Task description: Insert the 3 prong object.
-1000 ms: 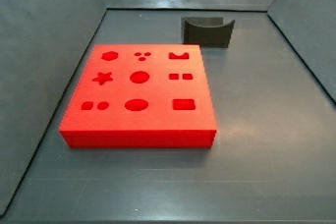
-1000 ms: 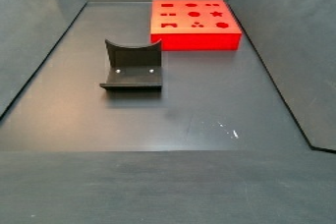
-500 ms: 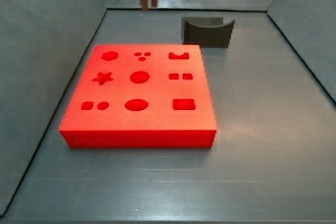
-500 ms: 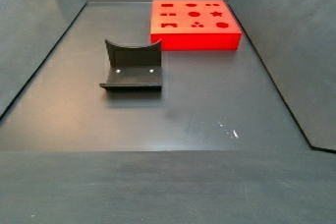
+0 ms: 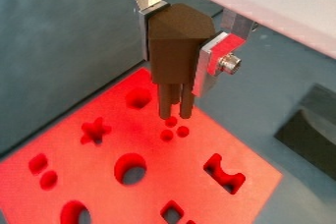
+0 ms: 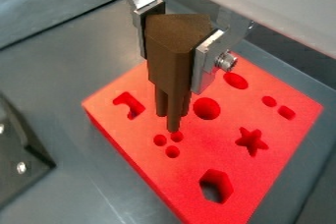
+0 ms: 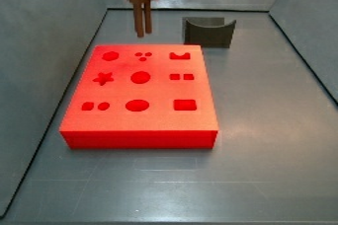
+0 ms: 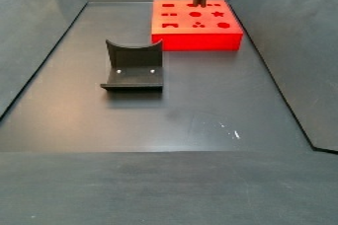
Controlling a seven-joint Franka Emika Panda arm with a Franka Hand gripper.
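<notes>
My two side cameras look down from opposite ends, sharing the red block (image 7: pixel 140 96) (image 8: pixel 197 25), both wrist cameras close above it beside the gripper (image 5: pixel 178 105) (image 6: pixel 171 120).

Colours: brown peg, red block, grey rig

3 prong object (image 5: pixel 175 56) dark brown, clamped in gripper (image 5: pixel 182 33) above the block; fingers (image 5: pixel 217 59) silver w/ dark pads. Red block (image 7: pixel 140 93) bright red, cut-outs (star, circles, squares, 3-dot group) showing darker red. Fixture (image 8: pixel 132 67) dark grey/black. Floor (image 8: pixel 172 120) matte dark grey, walls same.
</notes>
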